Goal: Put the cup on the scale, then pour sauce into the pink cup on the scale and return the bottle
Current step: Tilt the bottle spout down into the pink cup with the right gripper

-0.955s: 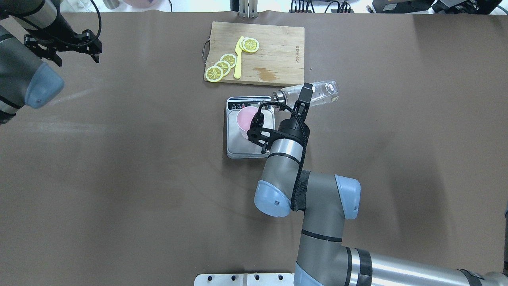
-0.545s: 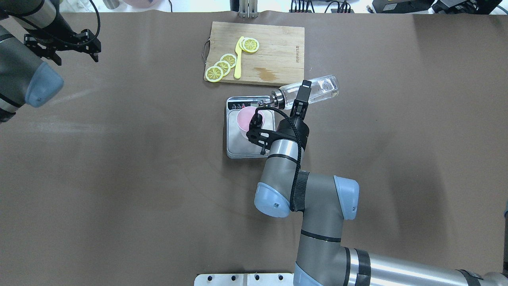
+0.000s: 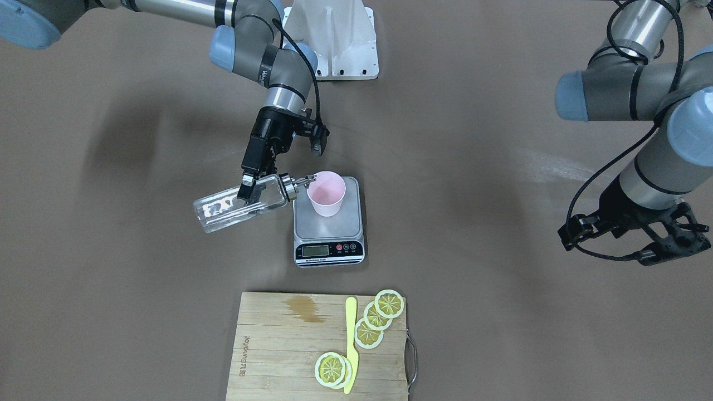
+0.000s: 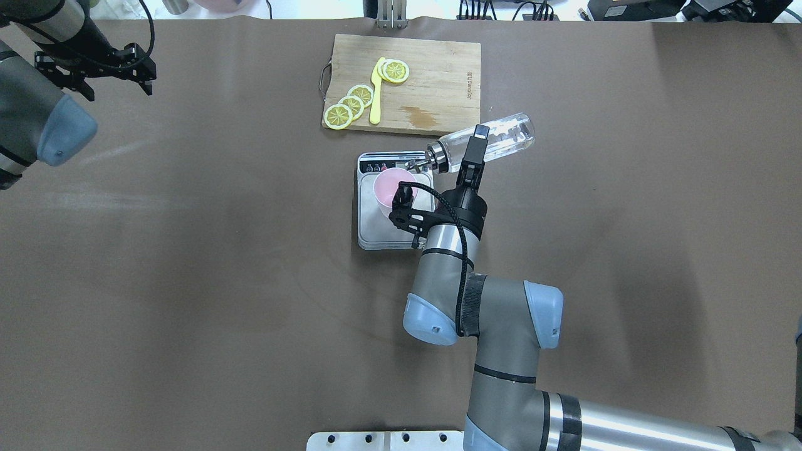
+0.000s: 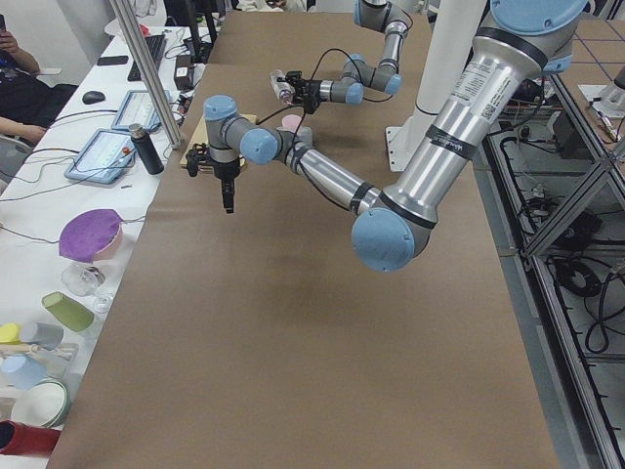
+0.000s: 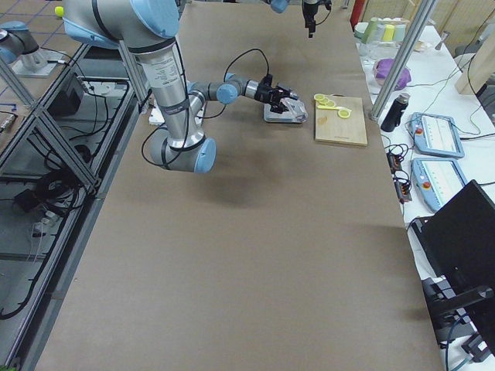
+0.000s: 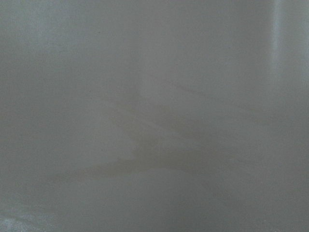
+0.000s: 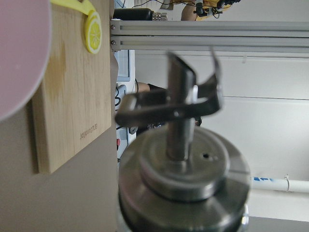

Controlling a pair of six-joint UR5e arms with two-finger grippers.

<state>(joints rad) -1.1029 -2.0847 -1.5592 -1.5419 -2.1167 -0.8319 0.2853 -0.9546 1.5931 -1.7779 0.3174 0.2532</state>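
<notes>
The pale pink cup (image 4: 390, 186) stands upright on the steel scale (image 4: 376, 230), also seen in the front view (image 3: 326, 193) (image 3: 328, 229). My right gripper (image 4: 474, 149) is shut on the clear glass bottle (image 4: 504, 139), gripping its body near the neck. The bottle (image 3: 228, 209) lies tilted almost flat, its silver pourer (image 3: 303, 181) at the cup's rim. Clear sauce sits in the bottle; no stream shows. The right wrist view shows the pourer cap (image 8: 186, 164) close up and the cup's edge (image 8: 19, 53). My left gripper (image 4: 94, 70) hangs far off at the table's left, fingers open.
A wooden cutting board (image 4: 438, 69) with several lemon slices (image 4: 351, 103) and a yellow knife (image 4: 374, 94) lies just beyond the scale. The right arm's forearm (image 4: 445, 263) reaches over the table in front of the scale. The robot's white base plate (image 3: 331, 39) is at the near edge.
The right gripper has tipped the bottle further, and its pourer has moved toward the cup's rim. The left arm has drifted slightly farther to the left.
</notes>
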